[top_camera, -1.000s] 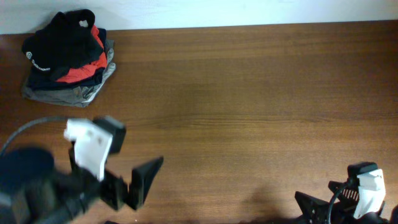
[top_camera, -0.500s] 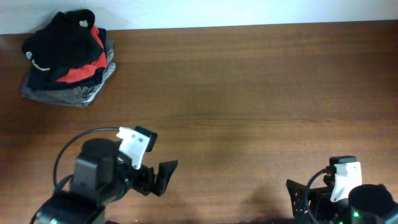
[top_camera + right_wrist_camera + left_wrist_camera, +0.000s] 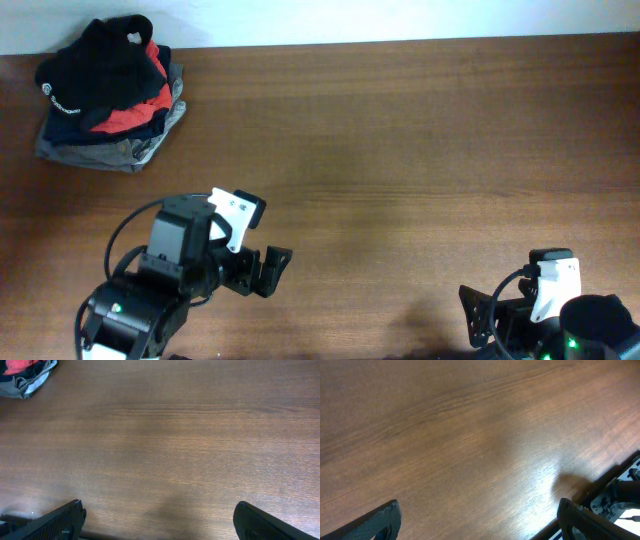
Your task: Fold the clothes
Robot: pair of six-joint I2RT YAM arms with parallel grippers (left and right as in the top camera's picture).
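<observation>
The top [image 3: 100, 62] lies on a stack of folded garments [image 3: 118, 150] in the bench's [image 3: 420, 130] far left corner, well apart from the near edge.

one table [image 3: 420, 150]. two grippers: the left gripper [image 3: 262, 272] and the right gripper [image 3: 157, 522]. one pile of clothes [image 3: 110, 105], seemingly four pieces: one black top [image 3: 100, 62], one red garment [image 3: 125, 118], one navy garment [image 3: 145, 130], one grey garment [image 3: 105, 155].
</observation>
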